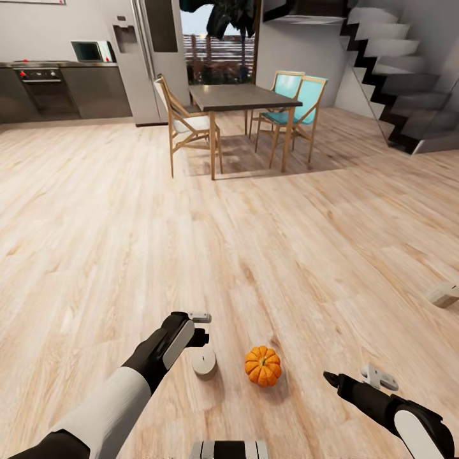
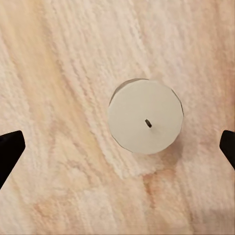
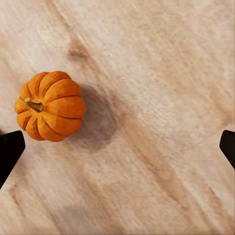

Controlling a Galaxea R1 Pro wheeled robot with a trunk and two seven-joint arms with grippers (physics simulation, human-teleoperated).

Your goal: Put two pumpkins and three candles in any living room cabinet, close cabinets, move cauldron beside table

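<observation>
— Where does the job stand?

— Early, I'd judge. One pumpkin [image 1: 262,366] sits on the wooden floor [image 1: 115,242] just in front of the robot, and a candle [image 1: 204,363] stands upright on the floor just beside it, toward the robot's left. Neither is in a cabinet yet.

— Are the hands on anything?

— No. The left hand [image 1: 200,327] hangs above the candle, and from its wrist camera the candle [image 2: 146,116] lies between the two dark fingertips [image 2: 10,149], which are spread wide and well clear of it. So that hand is open and empty.

— And the right one?

— The right hand [image 1: 331,380] is off to the pumpkin's right. Its wrist camera shows the pumpkin [image 3: 50,105] near one fingertip [image 3: 10,149], not centred between them, and nothing is touched. It is spread open too.

— Anything else lying about?

— A pale object [image 1: 443,294] lies on the floor far to the right; it may be another candle, but I cannot tell. Beyond are the dining table [image 1: 242,97] and chairs [image 1: 182,124].

— So what is left?

— Nearly everything, by my reckoning: gathering both pumpkins and three candles, stowing them, shutting the cabinets, and placing the cauldron by a table in the living room.
</observation>
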